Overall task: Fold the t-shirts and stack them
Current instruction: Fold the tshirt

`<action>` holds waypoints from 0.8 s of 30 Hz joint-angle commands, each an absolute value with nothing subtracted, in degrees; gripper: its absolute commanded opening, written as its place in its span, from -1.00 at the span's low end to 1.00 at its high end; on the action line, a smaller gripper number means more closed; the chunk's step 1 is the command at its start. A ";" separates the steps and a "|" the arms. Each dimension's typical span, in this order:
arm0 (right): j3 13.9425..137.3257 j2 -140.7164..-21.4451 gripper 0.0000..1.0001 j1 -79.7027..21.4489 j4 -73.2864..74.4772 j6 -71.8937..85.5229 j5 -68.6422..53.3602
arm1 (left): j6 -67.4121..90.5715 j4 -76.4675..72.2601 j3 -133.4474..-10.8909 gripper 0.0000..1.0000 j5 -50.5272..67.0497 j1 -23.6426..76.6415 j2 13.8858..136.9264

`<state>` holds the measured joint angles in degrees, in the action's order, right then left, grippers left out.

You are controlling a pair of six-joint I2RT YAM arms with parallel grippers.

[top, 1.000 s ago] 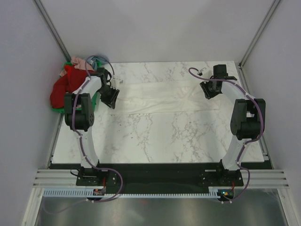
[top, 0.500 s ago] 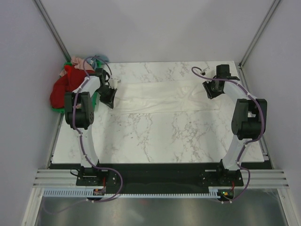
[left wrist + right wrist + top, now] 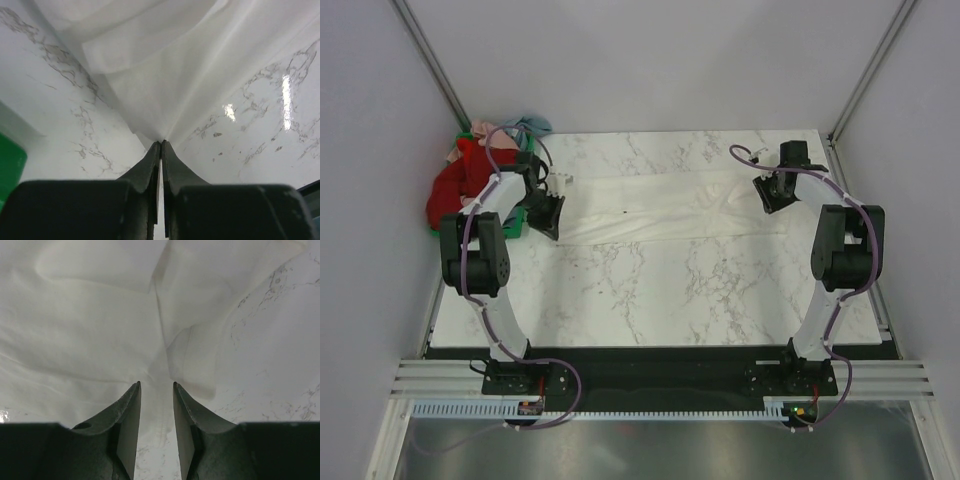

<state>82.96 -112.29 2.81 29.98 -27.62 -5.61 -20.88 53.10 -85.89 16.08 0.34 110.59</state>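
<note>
Cream-white t-shirt [image 3: 660, 205], long axis left to right

The white shirt [image 3: 660, 205] runs off the top edge of both wrist views, and the dark speck [image 3: 623, 211] near its middle is too small to read. Left of it, the green crate [image 3: 10, 165] is cut off by the left wrist view's edge and, from above, mostly buried under coloured shirts [image 3: 455, 185]. At its right end, the right gripper [image 3: 157, 390] is part open and not pinching it
</note>
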 commanded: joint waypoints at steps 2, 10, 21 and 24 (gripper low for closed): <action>85.69 -113.20 -0.21 2.99 28.65 -26.81 -5.45 | -18.90 53.00 -81.57 -0.68 16.17 0.09 108.63; 86.40 -111.71 -0.21 3.16 28.65 -25.93 -7.12 | -18.46 50.10 -83.14 -0.23 11.08 0.09 106.88; 87.63 -112.06 -0.20 3.16 28.74 -25.58 -8.35 | -21.26 49.66 -97.38 -0.19 7.21 0.09 118.11; 87.80 -111.89 -0.20 3.25 28.74 -25.84 -8.09 | -22.06 51.14 -100.28 -0.15 8.26 0.09 120.05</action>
<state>85.54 -113.32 2.90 29.54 -26.55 -7.14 -19.90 50.19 -97.12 8.08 0.34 117.75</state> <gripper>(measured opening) 0.400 0.416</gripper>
